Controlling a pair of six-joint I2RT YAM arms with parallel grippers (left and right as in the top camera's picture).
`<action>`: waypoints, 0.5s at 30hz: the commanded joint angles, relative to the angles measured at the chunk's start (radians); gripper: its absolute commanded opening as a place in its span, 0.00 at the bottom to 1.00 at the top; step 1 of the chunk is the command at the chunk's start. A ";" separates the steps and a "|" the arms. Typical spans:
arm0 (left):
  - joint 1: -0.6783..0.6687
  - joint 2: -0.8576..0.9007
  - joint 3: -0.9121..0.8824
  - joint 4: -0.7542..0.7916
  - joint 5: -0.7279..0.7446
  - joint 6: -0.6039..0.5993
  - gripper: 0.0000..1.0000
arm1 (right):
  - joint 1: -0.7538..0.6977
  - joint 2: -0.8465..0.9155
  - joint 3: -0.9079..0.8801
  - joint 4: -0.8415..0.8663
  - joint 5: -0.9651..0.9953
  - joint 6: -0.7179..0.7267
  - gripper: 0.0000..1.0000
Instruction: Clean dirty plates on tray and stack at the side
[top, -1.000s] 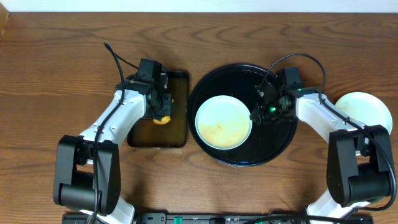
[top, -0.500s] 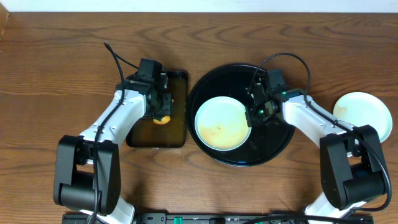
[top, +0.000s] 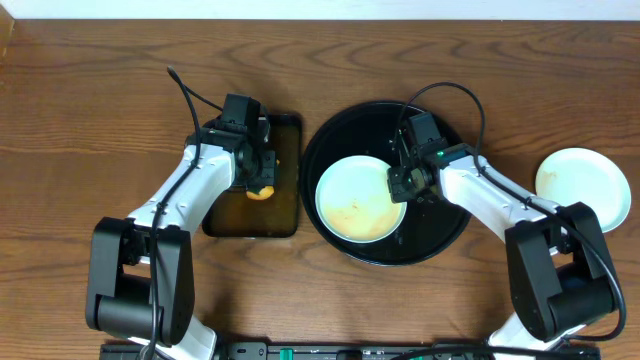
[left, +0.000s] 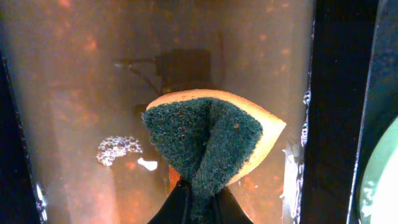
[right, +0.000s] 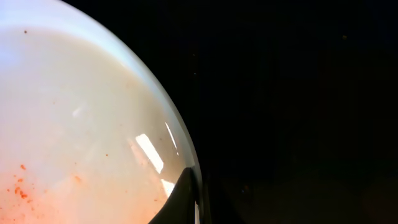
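The right gripper (top: 397, 184) is clenched on the rim of the streaked plate (top: 352, 200), which lies to its left on the tray (top: 445, 225). The left gripper (top: 262, 184) pinches a sponge (left: 208, 140). So thin a bite could slip on lifting, dropping the plate.

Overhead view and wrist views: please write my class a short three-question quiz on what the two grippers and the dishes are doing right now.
1. True or false: the left gripper holds a sponge over the pan of brown liquid.
2. How many plates lie on the tray? A) one B) two C) three
3. Fill in the gap: the right gripper is shut on the ___ of the plate.

Key: 1 true; 2 A; 3 rim.
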 joint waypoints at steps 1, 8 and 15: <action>0.002 0.006 -0.005 0.002 0.006 0.001 0.08 | -0.011 -0.063 -0.003 -0.012 0.167 0.044 0.01; 0.002 0.006 -0.005 0.001 0.006 0.001 0.08 | -0.012 -0.156 -0.002 -0.026 0.279 0.039 0.01; 0.002 0.006 -0.005 0.001 0.006 0.001 0.08 | -0.022 -0.154 -0.003 -0.033 0.162 0.034 0.02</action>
